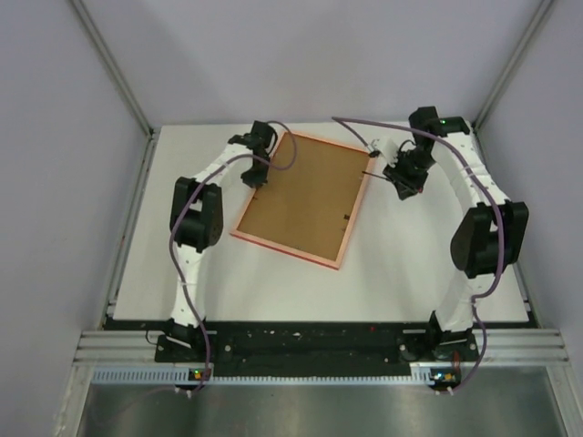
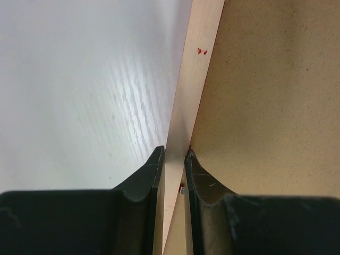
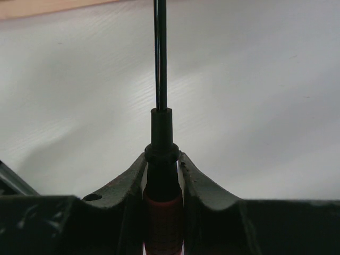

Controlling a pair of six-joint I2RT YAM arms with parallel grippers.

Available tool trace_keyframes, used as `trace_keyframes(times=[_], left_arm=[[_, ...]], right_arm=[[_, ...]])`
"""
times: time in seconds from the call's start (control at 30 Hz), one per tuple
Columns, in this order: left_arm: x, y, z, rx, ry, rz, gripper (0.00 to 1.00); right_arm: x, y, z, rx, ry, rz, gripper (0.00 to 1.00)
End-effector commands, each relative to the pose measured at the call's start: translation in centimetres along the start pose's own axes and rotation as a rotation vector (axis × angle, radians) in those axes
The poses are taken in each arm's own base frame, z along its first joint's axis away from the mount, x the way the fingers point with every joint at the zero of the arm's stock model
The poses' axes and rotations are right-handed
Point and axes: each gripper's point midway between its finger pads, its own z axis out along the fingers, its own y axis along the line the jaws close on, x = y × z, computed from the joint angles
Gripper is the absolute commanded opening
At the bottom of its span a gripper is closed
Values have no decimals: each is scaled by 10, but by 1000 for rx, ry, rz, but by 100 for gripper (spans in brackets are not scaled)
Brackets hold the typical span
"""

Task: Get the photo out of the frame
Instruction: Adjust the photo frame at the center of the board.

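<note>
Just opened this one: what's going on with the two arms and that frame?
The frame lies face down on the white table, brown back up. The left end effector is shut on the frame's left rim, clamping that edge. The right end effector grips a thin-shafted tool with a reddish handle, its tip aimed toward the frame's far right edge; whether it touches is unclear. The back is in place and the photo is not in view.
</note>
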Motion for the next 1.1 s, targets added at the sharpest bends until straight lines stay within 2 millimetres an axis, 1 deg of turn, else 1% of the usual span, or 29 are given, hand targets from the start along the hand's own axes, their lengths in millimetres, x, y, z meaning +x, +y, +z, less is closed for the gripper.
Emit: trace_keyframes(times=[0.0,0.13,0.2,0.27,0.3,0.4,0.47,0.57,0.63,0.7,0.73,0.8,0.83,0.87,0.93,1.0,1.07], left_arm=[[32,-5,-20,-1,109,-183,0],[61,-23,-29,76,184,-250,0],[71,-36,-36,153,192,-271,0],[76,-48,-46,229,200,-295,0],[75,-52,-51,257,190,-307,4],[66,-59,-68,321,163,-328,25],[58,-63,-80,356,135,-329,34],[45,-60,-93,371,86,-319,41],[33,-56,-101,379,44,-308,48],[18,-49,-104,376,-11,-299,54],[12,-45,-104,373,-33,-291,57],[-1,-38,-101,361,-75,-273,59],[-5,-36,-97,355,-82,-262,60],[-11,-37,-94,360,-95,-241,61],[-22,-30,-84,319,-121,-211,61],[-33,-23,-73,269,-142,-189,62],[-45,-18,-61,233,-164,-166,63]], right_arm=[[-26,26,-2,-25,-89,302,0],[-41,27,8,-50,-152,431,0],[-49,27,11,-62,-190,480,0],[-53,29,18,-71,-190,532,0],[-54,28,21,-69,-189,565,0],[-60,37,31,-125,-199,621,0],[-67,41,36,-141,-216,627,0],[-83,47,36,-142,-243,577,0],[-95,49,35,-149,-270,570,0],[-102,52,38,-174,-298,594,0],[-103,53,43,-186,-300,616,0],[-98,54,59,-199,-279,661,0],[-94,55,69,-206,-259,682,0],[-88,53,79,-190,-230,709,0],[-70,42,98,-105,-159,769,0],[-58,30,106,-14,-121,794,0],[-55,21,107,36,-123,804,0]])
